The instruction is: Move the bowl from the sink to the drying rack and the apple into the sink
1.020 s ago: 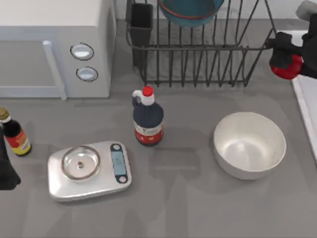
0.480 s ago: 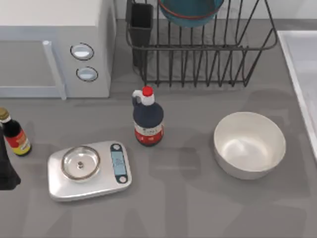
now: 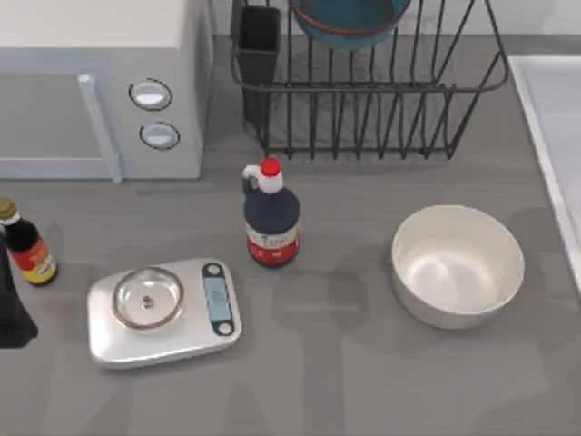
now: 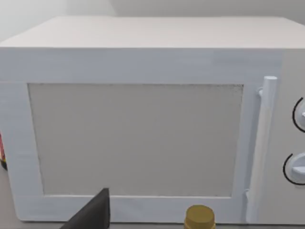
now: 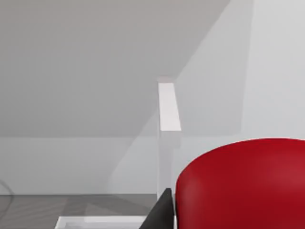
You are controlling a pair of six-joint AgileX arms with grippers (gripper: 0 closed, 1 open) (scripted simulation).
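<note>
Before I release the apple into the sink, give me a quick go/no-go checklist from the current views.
1. Bowl in the drying rack: ok, it sits among the bars.
2. Apple at the right gripper: ok, it looms close in the right wrist view beside a dark finger.
3. Apple over the sink: cannot tell.
4. Grip on the apple: cannot tell.
5. Left arm parked at the table's left edge: ok.
</note>
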